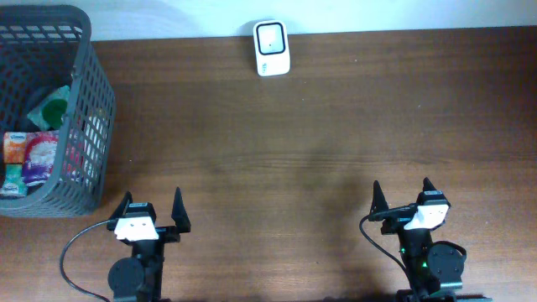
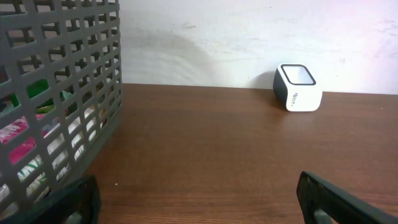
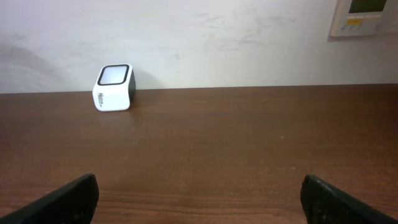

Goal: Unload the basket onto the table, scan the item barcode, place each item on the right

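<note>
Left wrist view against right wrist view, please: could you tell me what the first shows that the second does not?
Only the left wrist view shows the grey basket with colourful packets inside, at its left edge. Only the right wrist view shows a beige wall panel, top right. Both show the white scanner standing at the far edge of the brown table, against the white wall.

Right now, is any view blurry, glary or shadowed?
Overhead: evenly lit, the small white box-shaped scanner slightly washed out. Left wrist: the dark grey plastic mesh basket looks soft up close, with a faint shadow on the white wall beside it. Right wrist: clear, no glare.
</note>
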Robot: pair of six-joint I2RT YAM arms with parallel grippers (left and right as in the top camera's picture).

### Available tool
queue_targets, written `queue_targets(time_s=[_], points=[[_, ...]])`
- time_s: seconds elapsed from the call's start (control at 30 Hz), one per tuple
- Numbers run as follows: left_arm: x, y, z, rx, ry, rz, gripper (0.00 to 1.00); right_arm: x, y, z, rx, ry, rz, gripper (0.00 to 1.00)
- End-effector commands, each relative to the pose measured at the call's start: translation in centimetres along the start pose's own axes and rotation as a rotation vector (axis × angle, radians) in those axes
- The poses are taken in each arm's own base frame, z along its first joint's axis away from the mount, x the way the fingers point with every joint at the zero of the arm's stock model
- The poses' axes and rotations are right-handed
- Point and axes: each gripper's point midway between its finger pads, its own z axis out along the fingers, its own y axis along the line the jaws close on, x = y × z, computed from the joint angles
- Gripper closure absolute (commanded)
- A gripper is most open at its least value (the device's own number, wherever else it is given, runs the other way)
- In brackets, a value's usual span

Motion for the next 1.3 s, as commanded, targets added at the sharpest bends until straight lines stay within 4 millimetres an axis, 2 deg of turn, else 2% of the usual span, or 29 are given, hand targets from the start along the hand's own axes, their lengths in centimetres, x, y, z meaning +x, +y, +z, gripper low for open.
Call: queue_targets(time_s=[0.0, 1.13, 1.2, 1.27], points=[[0.2, 0.0, 0.0, -0.001, 0.001, -0.003, 0.01, 0.3, 0.1, 0.0, -0.001, 0.003, 0.007, 0.02], [0.2, 0.0, 0.0, -0.001, 0.002, -0.003, 0.01, 0.3, 0.1, 0.0, -0.001, 0.003, 0.007, 0.01], [0.1, 1.2, 0.0, -0.073, -0.004, -0.003, 0.01, 0.3, 0.1, 0.0, -0.001, 0.003, 0.007, 0.01], [0.1, 1.2, 0.0, -0.072, -0.003, -0.003, 0.01, 0.3, 0.1, 0.0, -0.001, 0.003, 0.007, 0.01]])
